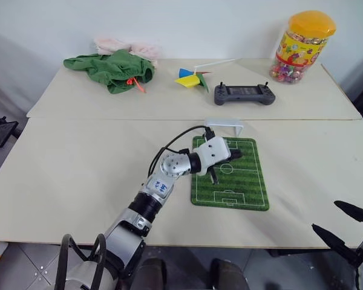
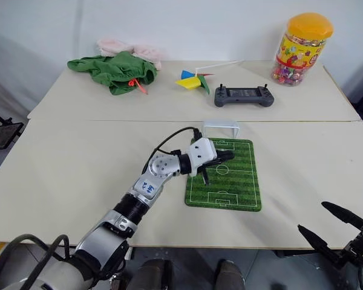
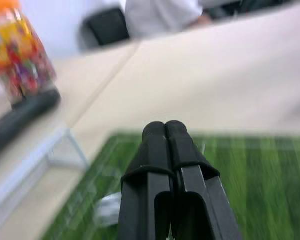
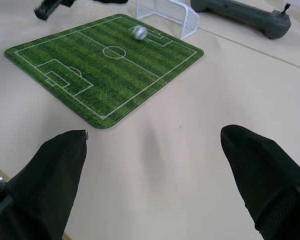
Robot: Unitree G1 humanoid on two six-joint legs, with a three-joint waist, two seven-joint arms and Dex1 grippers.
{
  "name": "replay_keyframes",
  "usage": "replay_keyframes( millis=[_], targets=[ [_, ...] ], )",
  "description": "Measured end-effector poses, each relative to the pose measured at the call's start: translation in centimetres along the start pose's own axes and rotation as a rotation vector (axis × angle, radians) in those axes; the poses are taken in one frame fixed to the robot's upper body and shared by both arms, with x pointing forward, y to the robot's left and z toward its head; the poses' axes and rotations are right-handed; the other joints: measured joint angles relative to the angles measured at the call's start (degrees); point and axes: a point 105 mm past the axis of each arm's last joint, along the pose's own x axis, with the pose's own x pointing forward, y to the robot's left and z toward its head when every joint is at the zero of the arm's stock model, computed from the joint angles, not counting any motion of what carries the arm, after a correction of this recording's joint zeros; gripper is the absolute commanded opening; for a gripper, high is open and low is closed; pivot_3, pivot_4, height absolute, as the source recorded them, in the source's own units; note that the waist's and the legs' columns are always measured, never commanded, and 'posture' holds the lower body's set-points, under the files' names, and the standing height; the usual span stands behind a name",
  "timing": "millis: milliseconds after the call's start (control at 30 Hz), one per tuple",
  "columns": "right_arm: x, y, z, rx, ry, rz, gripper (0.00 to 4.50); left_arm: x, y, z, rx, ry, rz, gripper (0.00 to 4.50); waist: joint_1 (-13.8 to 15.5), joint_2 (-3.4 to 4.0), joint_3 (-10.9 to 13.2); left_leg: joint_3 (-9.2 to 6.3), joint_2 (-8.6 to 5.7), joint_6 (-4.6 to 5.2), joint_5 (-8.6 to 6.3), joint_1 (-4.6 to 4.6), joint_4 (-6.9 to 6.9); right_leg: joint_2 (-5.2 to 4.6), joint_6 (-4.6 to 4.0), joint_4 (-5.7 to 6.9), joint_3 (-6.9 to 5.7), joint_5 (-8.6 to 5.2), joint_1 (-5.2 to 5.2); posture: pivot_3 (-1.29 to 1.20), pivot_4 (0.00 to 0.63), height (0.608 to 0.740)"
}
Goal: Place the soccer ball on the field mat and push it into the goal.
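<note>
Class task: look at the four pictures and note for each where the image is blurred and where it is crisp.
Left wrist view: the shut left gripper is crisp, while the field mat and candy jar are smeared. Right wrist view: mat lines sharp, soccer ball slightly soft. Eye views: evenly sharp, with soft shadows.

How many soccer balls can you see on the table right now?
1. The soccer ball sits on the field mat, near the end by the goal, not yet inside it. None show elsewhere, though one could hide under the green cloth heap.

soccer ball (image 4: 139, 32): on field mat (image 4: 95, 75) | near white goal (image 4: 169, 14) mouth
</note>
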Motion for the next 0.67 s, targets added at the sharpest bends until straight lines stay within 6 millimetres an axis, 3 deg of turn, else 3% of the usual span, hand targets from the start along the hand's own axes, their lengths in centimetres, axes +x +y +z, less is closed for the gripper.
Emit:
replay_keyframes(
  millis=[167,333,467,567,667],
  targets=[
    [0.9,-0.3,0.0,-0.003,-0.023,0.008,4.50,-2.5,-0.9,0.8,-0.049,-0.055,-0.084,0.01,-0.1,0.03,0.0,0.02,0.01,-0.10,0.06,0.02,0.02,0.00,0.00,0.10,0.04,0.00,-0.02,0.00,0.150,0.740],
    [1.3,-0.9,-0.5,0.009,-0.026,0.012,4.50,-5.6,-2.1,0.3,-0.161,-0.028,-0.104,0.01,-0.1,0.05,0.0,0.04,0.01,-0.06,0.04,0.03,0.13,0.00,0.00,0.21,0.11,0.00,-0.01,0.00,0.150,0.740],
    [2.0,-2.0,-0.2,-0.011,-0.031,0.039,4.50,-9.5,-2.4,-0.7,-0.299,0.020,-0.036,0.01,-0.6,0.05,0.0,0.07,0.01,0.03,0.00,0.12,0.14,0.01,-0.01,0.31,0.19,0.00,0.00,0.00,0.150,0.740],
    [3.1,-2.7,0.1,-0.027,-0.042,0.067,4.50,-11.8,-2.4,-1.8,-0.364,0.084,0.001,0.61,-1.2,0.06,0.0,0.08,0.01,0.07,-0.01,0.14,0.20,0.00,-0.01,0.34,0.22,0.00,0.03,0.00,0.150,0.740],
    [3.9,-3.5,0.3,-0.033,-0.045,0.088,4.50,-12.9,-2.1,-2.5,-0.357,0.121,0.044,1.56,-1.2,0.05,0.0,0.08,0.01,0.05,0.00,0.12,0.24,0.00,0.00,0.34,0.23,0.01,0.03,0.00,0.150,0.740]
  ],
)
